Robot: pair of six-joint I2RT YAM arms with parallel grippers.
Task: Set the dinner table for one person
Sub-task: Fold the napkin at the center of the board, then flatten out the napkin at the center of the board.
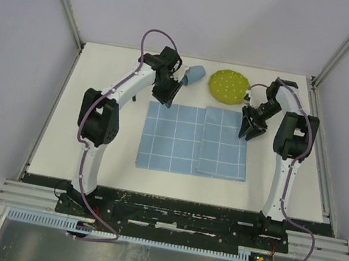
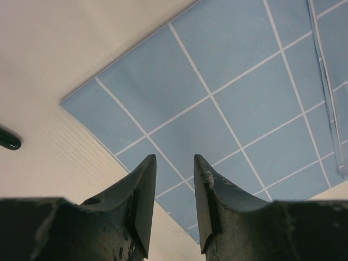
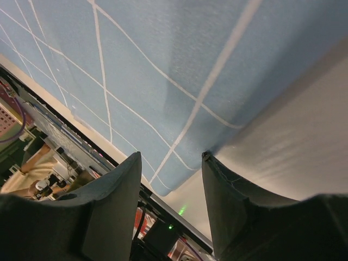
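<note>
The dinner table [image 1: 90, 149] lies under both sets of fingers, its bare white top showing out past the left fingers' outer side and again beside the right fingers. On it, beneath and ahead of the fingers, is the blue grid cloth [image 1: 171, 140]. The strip on its right-hand side [image 1: 225, 143] looks doubled back over itself, so I judge the step in hand to be laying out the place mat, with the setting itself not yet begun. A green dotted plate [image 1: 228, 86] waits beyond and between the two arms. A blue cup [image 1: 195, 75] lies tipped on its side just past the left fingers. The left gripper [image 2: 174, 157] hangs over the cloth's far left corner, fingers partly apart with nothing between them. Cloth and some bare table show through the gap, and the corner sits just ahead and to the left. The right gripper [image 3: 171, 157] is likewise parted and empty. The cloth's right edge runs down toward its fingertips, bare table to one side; whether the tips touch the fabric I cannot tell. The next move probably calls for closing on that folded strip's edge and drawing it open flat, while the left fingers pin their corner.
</note>
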